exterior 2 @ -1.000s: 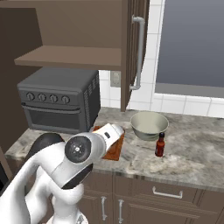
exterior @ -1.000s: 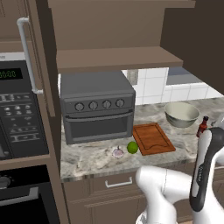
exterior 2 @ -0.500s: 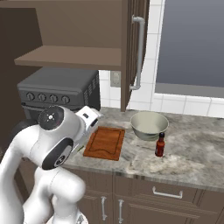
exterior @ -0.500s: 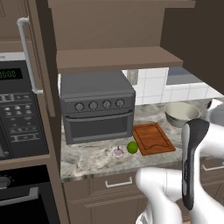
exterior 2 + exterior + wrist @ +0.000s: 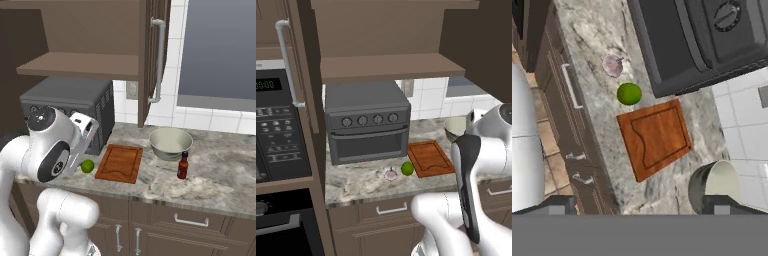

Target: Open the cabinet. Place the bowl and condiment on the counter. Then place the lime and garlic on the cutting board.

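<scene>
My cutting board [image 5: 654,137] is matt reddish wood on the speckled stone counter [image 5: 587,55]; beside it lie the smooth lime [image 5: 629,93], papery garlic [image 5: 612,65], and a dull grey metal toaster oven [image 5: 367,121].

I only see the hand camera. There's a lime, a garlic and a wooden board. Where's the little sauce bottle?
Observer: The sauce bottle stands upright on the counter, in front of the bowl, nearer the counter's edge.
Operator: Is the cupboard open?
Observer: Yes. The cabinet door above the counter stands wide open.
Operator: What's next to the little oven?
Observer: A black microwave sits to the left of the toaster oven.
</scene>
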Tool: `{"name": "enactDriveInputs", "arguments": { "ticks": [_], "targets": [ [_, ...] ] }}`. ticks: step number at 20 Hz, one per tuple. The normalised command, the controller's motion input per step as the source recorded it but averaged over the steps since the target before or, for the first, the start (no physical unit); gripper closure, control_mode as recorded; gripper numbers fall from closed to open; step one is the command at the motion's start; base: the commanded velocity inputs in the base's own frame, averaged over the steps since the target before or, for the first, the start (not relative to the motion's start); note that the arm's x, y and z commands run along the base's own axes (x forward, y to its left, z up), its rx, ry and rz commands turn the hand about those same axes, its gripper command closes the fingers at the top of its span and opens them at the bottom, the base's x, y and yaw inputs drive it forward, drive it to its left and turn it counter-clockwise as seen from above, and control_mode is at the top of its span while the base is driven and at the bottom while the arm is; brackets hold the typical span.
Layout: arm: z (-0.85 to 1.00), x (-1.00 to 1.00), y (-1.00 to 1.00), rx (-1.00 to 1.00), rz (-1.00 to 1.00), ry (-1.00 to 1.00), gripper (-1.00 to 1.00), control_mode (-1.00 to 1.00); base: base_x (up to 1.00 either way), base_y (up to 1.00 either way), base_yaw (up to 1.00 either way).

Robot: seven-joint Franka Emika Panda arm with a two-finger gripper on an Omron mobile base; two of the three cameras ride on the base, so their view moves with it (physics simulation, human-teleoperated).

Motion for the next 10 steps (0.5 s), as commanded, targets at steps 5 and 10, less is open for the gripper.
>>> {"name": "enactDriveInputs", "arguments": {
  "ticks": [5,10],
  "targets": [
    [-0.16,0.01,0.35,-0.17,0.39,0.09,-1.0,-1.0,0.0,0.0,0.0],
    [-0.11,0.06,0.3,-0.17,0.39,0.07,-1.0,-1.0,0.0,0.0,0.0]
  ]
}}
